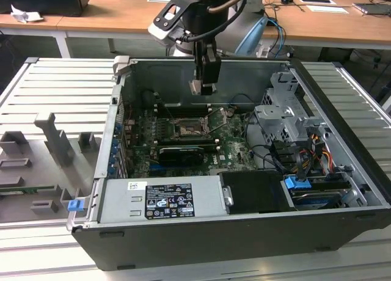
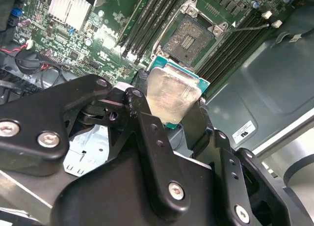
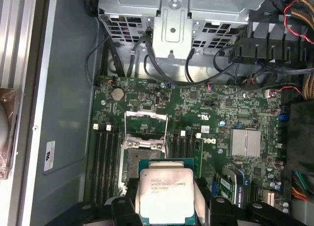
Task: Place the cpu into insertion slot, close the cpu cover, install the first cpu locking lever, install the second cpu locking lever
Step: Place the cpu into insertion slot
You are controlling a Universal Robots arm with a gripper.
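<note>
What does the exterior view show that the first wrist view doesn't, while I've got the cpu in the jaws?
Exterior view: the arm holding the cpu well above the board, off the insertion slot, plus the power supply. First wrist view: the cpu cover standing open and the heatsink. Both: the cpu clamped in the jaws, the slot bare.

The exterior view looks slantwise down into the open case (image 1: 183, 250) from farther off. Both wrist views look closely down at the cpu (image 2: 171, 96) (image 3: 164, 194) and slot (image 2: 189, 39) (image 3: 128, 162).
</note>
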